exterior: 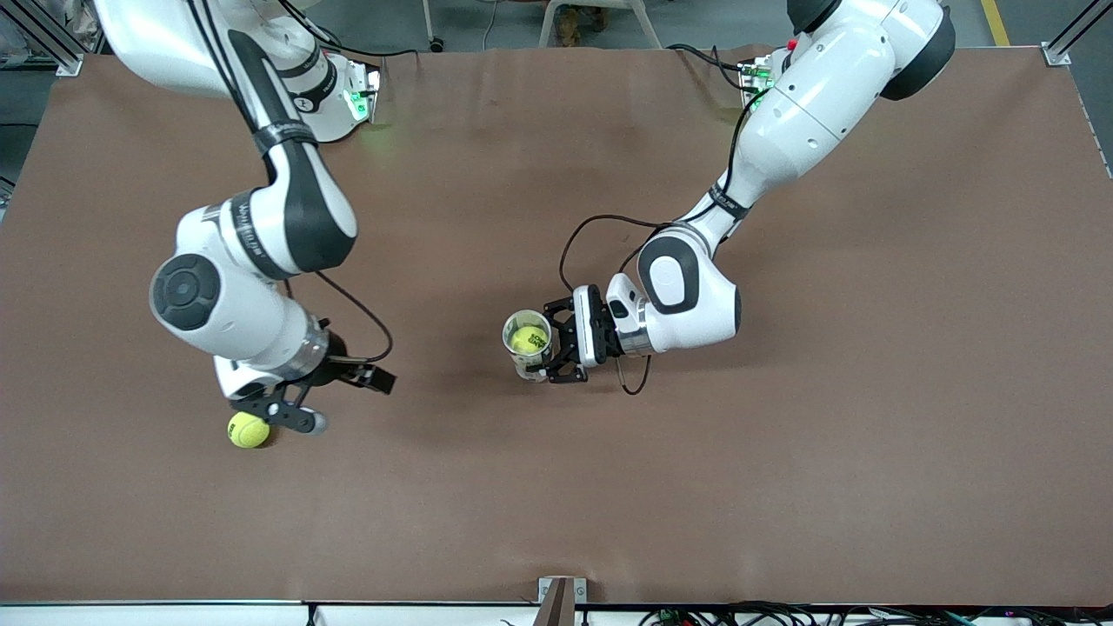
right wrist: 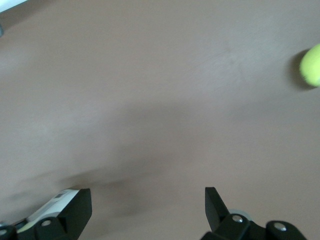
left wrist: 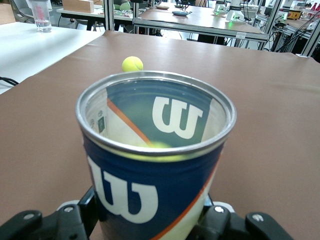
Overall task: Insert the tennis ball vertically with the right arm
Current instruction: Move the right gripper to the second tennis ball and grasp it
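The right gripper (exterior: pixel 291 416) hangs with jaws wide apart and empty, just beside a loose tennis ball (exterior: pixel 248 429) on the bench (exterior: pixel 783 478). The left gripper (exterior: pixel 556 346) clamps the can (left wrist: pixel 155 165) upright mid-bench, one ball (exterior: pixel 528 340) already inside. To do well, centre the jaws over the loose ball, then descend straight.

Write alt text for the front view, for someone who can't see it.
The left arm's tool holds an upright open can with a tennis ball inside at mid-table. The right arm's tool, open, hangs beside a second tennis ball lying on the brown table.
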`<action>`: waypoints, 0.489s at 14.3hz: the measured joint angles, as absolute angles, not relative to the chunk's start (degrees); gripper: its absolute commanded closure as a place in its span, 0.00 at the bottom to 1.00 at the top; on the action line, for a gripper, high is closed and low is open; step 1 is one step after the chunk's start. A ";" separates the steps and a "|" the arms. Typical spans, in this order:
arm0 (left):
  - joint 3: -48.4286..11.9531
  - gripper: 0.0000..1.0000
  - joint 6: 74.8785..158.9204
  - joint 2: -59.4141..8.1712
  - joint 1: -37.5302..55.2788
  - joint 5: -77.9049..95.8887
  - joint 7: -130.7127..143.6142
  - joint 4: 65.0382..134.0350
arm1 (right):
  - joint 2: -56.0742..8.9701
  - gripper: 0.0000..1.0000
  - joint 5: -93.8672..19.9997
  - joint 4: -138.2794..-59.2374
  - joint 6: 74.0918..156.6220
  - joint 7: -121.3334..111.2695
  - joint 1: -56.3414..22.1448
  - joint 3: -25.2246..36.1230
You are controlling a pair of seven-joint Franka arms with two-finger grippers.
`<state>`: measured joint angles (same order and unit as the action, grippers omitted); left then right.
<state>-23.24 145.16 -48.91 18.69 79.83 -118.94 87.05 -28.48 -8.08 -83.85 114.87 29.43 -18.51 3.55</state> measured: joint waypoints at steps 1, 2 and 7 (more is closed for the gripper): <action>-23.23 0.22 145.16 -48.91 18.69 79.83 -118.94 87.05 | -28.51 0.00 -7.70 -83.86 114.77 27.99 -17.70 3.57; -23.22 0.22 145.16 -48.91 18.69 79.83 -118.94 87.05 | -28.60 0.00 -7.48 -83.91 114.74 26.18 -17.00 3.60; -23.21 0.22 145.16 -48.91 18.70 79.84 -118.94 87.05 | -32.05 0.00 -0.28 -84.38 116.12 19.08 -12.81 3.72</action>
<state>-23.21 145.16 -48.91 18.70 79.84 -118.94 87.05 -32.05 -0.28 -84.38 116.12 19.08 -12.81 3.72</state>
